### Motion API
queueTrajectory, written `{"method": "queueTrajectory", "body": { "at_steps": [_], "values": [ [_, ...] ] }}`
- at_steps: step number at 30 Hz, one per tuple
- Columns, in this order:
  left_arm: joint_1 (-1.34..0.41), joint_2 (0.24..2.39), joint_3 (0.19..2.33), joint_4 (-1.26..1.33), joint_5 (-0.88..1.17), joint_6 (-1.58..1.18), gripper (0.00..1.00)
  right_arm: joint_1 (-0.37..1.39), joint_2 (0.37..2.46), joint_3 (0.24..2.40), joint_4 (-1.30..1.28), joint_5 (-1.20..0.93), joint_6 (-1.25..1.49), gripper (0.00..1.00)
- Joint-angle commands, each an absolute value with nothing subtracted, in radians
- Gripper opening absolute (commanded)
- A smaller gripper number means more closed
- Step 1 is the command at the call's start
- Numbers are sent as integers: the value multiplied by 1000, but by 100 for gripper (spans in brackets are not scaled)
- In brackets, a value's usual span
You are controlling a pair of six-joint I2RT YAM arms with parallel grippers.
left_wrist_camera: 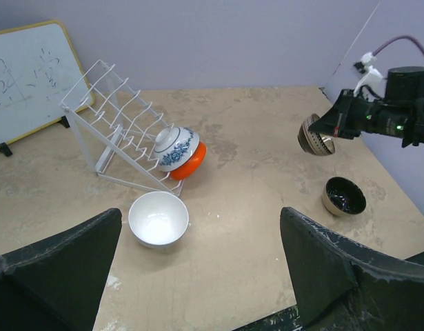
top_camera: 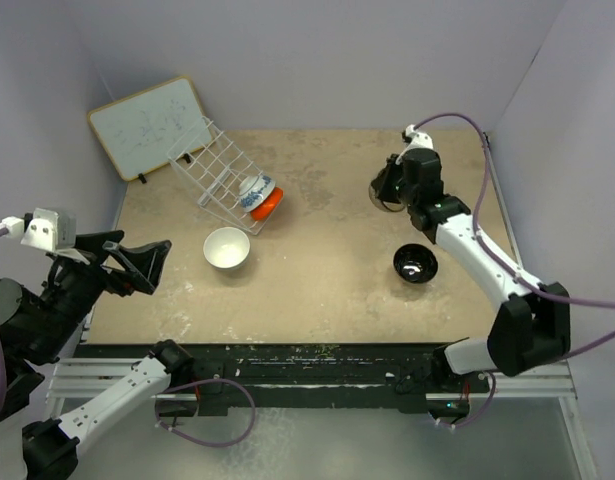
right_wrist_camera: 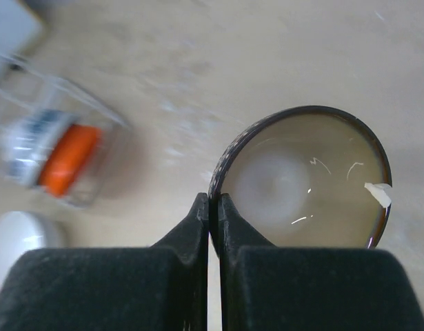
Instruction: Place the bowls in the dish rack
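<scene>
My right gripper [right_wrist_camera: 214, 200] is shut on the rim of the brown-inside bowl [right_wrist_camera: 308, 179], which hangs above the table at the far right [top_camera: 380, 197]. The black bowl [top_camera: 415, 263] stands on the table below that arm. Left of the middle, the white bowl [top_camera: 227, 248] sits upright. The white wire dish rack [top_camera: 212, 170] leans tilted at the back left. On their sides at its low end lie the blue-and-white bowl [top_camera: 254, 190] and the orange-red bowl [top_camera: 271, 204], nested. My left gripper [top_camera: 137, 262] hovers open at the left edge, holding nothing, and the white bowl [left_wrist_camera: 158, 218] lies ahead of it.
A wood-framed whiteboard [top_camera: 150, 125] leans against the back-left wall behind the rack. Purple walls close in the table on the left, back and right. The right arm's cable [top_camera: 457, 120] loops above the back right corner.
</scene>
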State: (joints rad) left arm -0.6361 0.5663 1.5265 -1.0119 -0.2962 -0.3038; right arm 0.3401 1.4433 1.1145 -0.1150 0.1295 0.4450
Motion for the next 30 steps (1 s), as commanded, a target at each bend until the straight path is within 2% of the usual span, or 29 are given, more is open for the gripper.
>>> {"method": "queueTrajectory", "body": {
  "at_steps": [1,7,12,16,22,26,30],
  "values": [
    [-633,589,1579,-982,-304,-305,99,342,1327,1092,252,-155,611,0],
    [-632,616,1631,-989,-290,-287,99,359,1413,956,944,-377,1028,0],
    [-633,634,1669,-999,-283,-271,99,462,1582,996,1384,-325,1180,0],
    [-633,641,1690,-1004,-282,-263,99,550,1776,1125,1662,-243,1276,0],
    [-633,638,1708,-1022,-291,-253,99,609,2074,1351,1920,-138,1429,0],
    [-635,634,1712,-1034,-301,-248,99,643,2207,1480,1927,-93,1449,0],
    [-634,632,1715,-1043,-305,-246,99,669,2270,1522,1929,-23,1432,0]
  ]
}}
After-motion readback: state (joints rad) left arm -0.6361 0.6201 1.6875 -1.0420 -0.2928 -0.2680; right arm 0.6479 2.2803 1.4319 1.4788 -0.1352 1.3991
